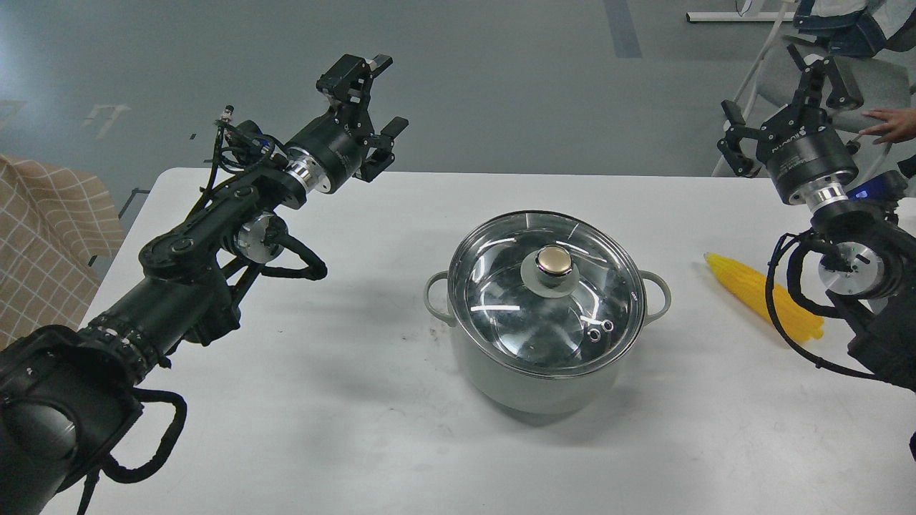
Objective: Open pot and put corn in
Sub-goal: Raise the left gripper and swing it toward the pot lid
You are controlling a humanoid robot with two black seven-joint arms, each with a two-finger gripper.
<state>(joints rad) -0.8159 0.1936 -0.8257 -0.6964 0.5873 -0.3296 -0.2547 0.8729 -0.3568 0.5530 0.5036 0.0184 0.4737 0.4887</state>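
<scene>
The pale grey pot [533, 383] stands at the table's middle, covered by its glass lid [501, 315] with a gold knob [553, 261]. A yellow corn [744, 282] cob lies on the table to the pot's right, partly behind a cable of my right arm. My left gripper [386, 96] hangs open and empty over the far left part of the table, well away from the pot. Raised at the far right beyond the corn, my right gripper [783, 107] is open too and holds nothing.
The white table [358, 400] ends at a far edge just behind both grippers. A checked cloth [43, 236] lies off the table's left side. A chair and a person's hand [891, 125] show at the top right.
</scene>
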